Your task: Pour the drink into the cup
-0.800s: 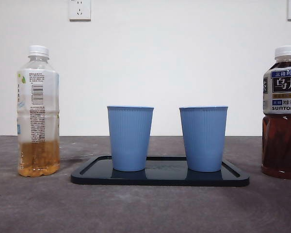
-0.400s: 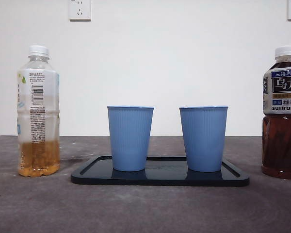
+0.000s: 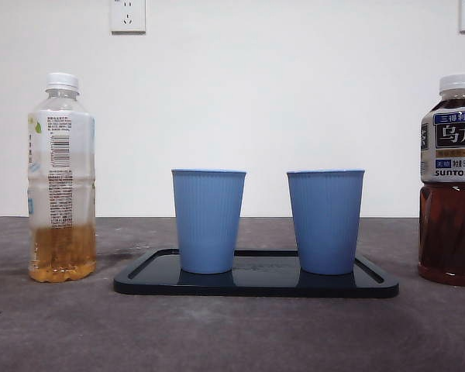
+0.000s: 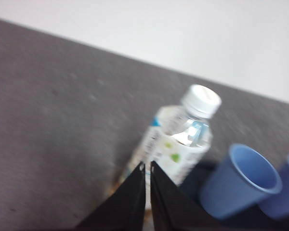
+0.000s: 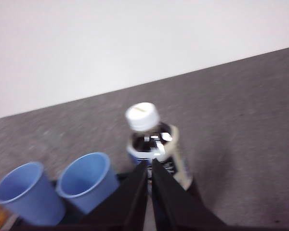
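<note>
Left pincer (image 4: 147,166), closed and empty, is held up off to the side of the upright, capped pale bottle (image 4: 176,144); right pincer (image 5: 149,163) is likewise closed, away from the dark tea bottle (image 5: 156,147).

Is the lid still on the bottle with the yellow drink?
Yes, shut. The yellow drink bottle stands upright with its white cap on top; the left wrist view shows it too.

1. Front view is sharp and evenly lit, pretty flat light, white wall bright but not blown out.
2. The black tray (image 3: 256,284) is glossy and mirrors the two blue cups (image 3: 208,221) standing on it.
3. A faint shadow sits on the counter (image 3: 217,333) just beside the pale bottle (image 3: 60,178), on its tray side.
4. Both wrist views are soft and smeary, labels unreadable, with glare on the pale bottle's shoulder.
</note>
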Available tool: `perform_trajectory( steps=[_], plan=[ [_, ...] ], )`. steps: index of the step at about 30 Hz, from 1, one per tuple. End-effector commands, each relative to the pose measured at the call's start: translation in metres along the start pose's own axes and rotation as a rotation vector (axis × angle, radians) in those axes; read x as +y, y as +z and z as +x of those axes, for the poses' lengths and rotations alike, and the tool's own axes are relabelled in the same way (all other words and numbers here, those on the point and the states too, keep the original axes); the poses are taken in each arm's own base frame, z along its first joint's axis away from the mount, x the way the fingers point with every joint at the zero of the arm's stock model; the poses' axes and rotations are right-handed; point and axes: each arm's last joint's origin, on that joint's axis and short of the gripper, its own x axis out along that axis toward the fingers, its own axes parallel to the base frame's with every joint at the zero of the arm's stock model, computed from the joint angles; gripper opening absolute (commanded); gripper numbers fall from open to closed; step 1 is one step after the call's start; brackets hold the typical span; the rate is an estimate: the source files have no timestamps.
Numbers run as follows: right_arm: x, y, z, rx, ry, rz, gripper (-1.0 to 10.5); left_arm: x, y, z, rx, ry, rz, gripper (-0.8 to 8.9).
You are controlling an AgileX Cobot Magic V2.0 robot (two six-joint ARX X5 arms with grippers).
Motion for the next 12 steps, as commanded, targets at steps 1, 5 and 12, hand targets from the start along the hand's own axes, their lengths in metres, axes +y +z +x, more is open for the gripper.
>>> perform_trajectory(
  steps=[1, 5, 12],
  plan=[
    [0.006, 0.012, -0.002, 0.055, 0.031, -0.049, 0.1, -0.008, 0.017, 0.002, 0.072, -0.055, 0.059, 0.15],
    [0.012, 0.023, -0.001, 0.162, 0.087, -0.11, 0.1, -0.019, 0.032, 0.006, 0.143, -0.117, 0.085, 0.15],
    [0.022, 0.035, 0.004, 0.292, 0.263, -0.144, 0.1, -0.041, 0.051, 0.012, 0.263, -0.277, 0.173, 0.15]
  ],
)
